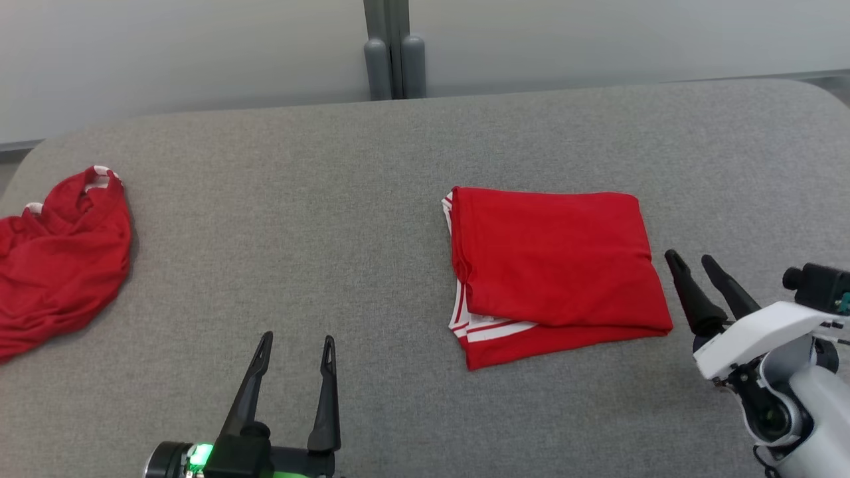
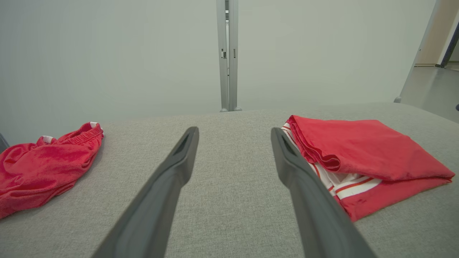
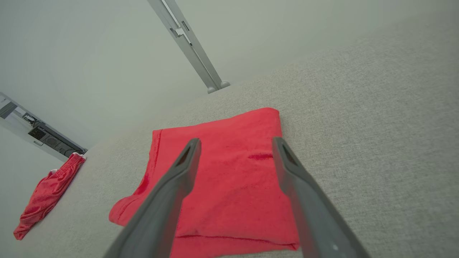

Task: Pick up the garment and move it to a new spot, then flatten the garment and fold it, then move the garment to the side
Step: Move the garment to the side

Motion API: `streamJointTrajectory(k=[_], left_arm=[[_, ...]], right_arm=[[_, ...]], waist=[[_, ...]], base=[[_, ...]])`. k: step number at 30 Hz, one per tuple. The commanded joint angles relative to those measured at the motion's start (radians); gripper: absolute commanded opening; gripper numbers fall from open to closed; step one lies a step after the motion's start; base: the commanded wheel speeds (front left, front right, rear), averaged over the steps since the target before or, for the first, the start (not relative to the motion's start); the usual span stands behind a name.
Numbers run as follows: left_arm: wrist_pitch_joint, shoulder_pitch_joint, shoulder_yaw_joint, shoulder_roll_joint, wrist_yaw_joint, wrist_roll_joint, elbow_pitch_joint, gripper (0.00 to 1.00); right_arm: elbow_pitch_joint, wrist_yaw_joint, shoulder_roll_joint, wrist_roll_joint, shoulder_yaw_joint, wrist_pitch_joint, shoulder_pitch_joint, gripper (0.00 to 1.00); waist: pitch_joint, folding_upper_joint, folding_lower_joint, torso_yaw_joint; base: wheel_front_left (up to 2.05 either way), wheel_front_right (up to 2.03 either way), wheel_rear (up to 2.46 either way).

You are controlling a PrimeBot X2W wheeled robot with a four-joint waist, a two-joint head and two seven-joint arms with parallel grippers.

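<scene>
Garment (image 1: 554,265) is seen folded on the table (image 1: 332,199), right of centre. Left gripper (image 1: 297,338) and right gripper (image 1: 688,257) are open and empty. For the move aside, all layers should be gripped together at one edge so the fold is kept.

Grey fabric table (image 1: 299,232); 2 grey posts (image 1: 394,46) behind, against pale wall (image 1: 166,53).

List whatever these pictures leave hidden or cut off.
Crumpled garment: head view, left edge cuts it off.
Folded garment: its lower layers lie partly hidden under the top fold; right wrist view, the right gripper's fingers cover part.
Left gripper: head view, bottom edge cuts its base.
</scene>
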Motion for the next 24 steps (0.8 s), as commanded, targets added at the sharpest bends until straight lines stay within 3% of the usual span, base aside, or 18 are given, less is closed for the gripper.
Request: streamJointTrajectory(k=[1, 10, 15, 24], left_arm=[[-0.003, -0.029, -0.005, 0.002, -0.003, 0.005, -0.004, 1.00], [-0.003, -0.096, -0.047, 0.002, 0.004, 0.016, -0.008, 1.00], [-0.003, -0.133, -0.074, 0.002, 0.006, 0.014, 0.000, 1.00], [-0.003, -0.170, -0.105, 0.002, 0.018, 0.017, 0.003, 1.00]], right_arm=[[0.004, -0.001, -0.033, 0.075, 0.012, 0.044, -0.026, 1.00], [0.022, 0.000, -0.190, 0.397, 0.054, 0.291, -0.118, 1.00], [0.045, 0.000, -0.225, 0.454, 0.072, 0.339, -0.163, 1.00], [0.083, 0.000, -0.229, 0.509, 0.121, 0.396, -0.217, 1.00]], waist=[[0.059, -0.0001, 0.0000, 0.021], [0.165, -0.0001, 0.0000, 0.051], [0.216, -0.0001, 0.0000, 0.065], [0.261, -0.0001, 0.0000, 0.081]], base=[[0.00, 0.00, 0.00], [0.00, 0.00, 0.00], [0.00, 0.00, 0.00], [0.00, 0.00, 0.00]])
